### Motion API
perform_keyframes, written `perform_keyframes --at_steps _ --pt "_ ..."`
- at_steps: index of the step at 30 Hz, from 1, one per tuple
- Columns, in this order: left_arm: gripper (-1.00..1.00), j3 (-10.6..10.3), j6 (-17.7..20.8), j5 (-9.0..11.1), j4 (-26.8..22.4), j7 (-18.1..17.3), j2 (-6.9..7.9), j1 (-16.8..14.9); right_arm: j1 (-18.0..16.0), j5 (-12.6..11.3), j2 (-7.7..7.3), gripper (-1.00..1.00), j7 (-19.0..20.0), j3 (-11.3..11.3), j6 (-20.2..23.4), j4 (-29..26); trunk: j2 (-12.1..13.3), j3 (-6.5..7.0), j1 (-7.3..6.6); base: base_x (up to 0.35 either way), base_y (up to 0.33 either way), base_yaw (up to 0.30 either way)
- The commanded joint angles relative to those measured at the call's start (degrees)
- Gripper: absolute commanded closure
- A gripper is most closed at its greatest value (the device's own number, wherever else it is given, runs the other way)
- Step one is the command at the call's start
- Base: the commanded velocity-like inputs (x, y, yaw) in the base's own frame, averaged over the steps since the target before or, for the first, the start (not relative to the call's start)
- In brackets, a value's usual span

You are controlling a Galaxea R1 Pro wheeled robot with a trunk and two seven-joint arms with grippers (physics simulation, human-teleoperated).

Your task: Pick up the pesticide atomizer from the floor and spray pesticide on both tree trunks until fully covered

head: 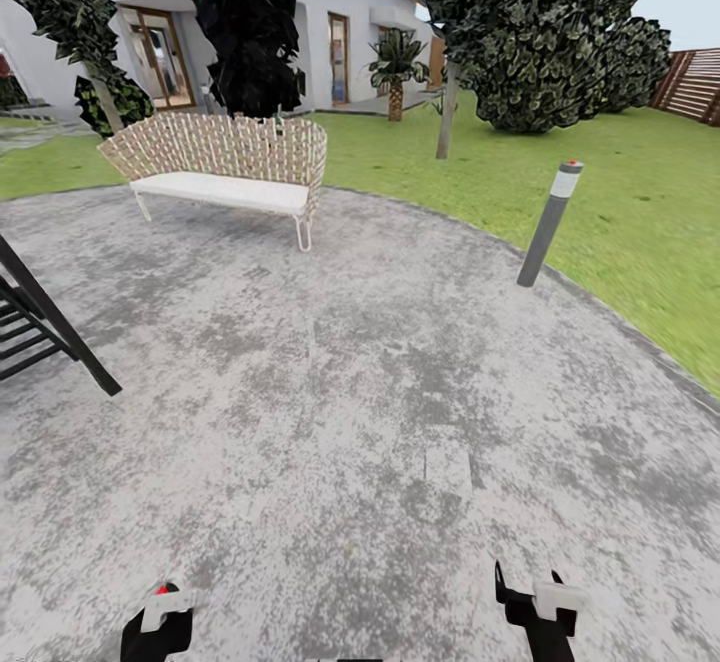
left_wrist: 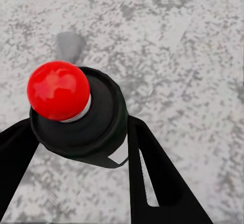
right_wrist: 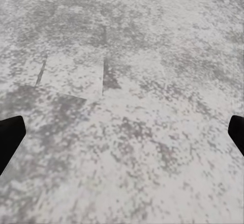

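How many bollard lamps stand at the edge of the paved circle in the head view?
1. The bollard lamp, a grey post with a pale head and red cap, stands tilted at the rim of the paving, right of the wicker bench. Others may lie outside the picture.

One bench [head: 225, 162], one bollard [head: 548, 224], perhaps three trees [head: 447, 107].

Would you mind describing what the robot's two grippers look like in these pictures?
In the head view both are black with a pale grey-white block on top: the left gripper and the right gripper, which shows a pointed black tip. In the left wrist view the fingers are flat, matte black blades, one with a narrow slot. In the right wrist view, black fingertips show. No cables or markings are visible.
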Motion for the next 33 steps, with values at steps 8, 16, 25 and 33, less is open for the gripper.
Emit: perform_keyframes --at_steps 8,16,25,33 --pt "1.0 -0.2 -0.3 0.4 0.3 0.4 -0.03 1.6 0.1 0.2 0.31 -1.0 0.1 -0.1 0.0 1.6 0.0 0.19 -0.01 0.0 0.0 0.052" --pt "1.0 -0.2 -0.3 0.4 0.7 0.4 -0.17 3.2 0.1 0.0 -0.36 -1.0 0.2 -0.2 -0.1 4.2 0.0 0.34 -0.01 0.22 0.0 0.0" --pt "1.0 -0.2 -0.3 0.4 0.7 0.4 -0.14 3.2 0.1 0.1 -0.4 -1.0 0.2 -0.2 -0.2 5.7 0.0 1.11 -0.01 0.335 0.0 0.0" --pt "1.0 -0.2 -0.3 0.5 0.8 0.4 -0.14 3.2 0.1 0.1 -0.4 -1.0 0.2 -0.2 -0.3 5.7 0.0 1.82 -0.01 0.338 0.0 0.0"
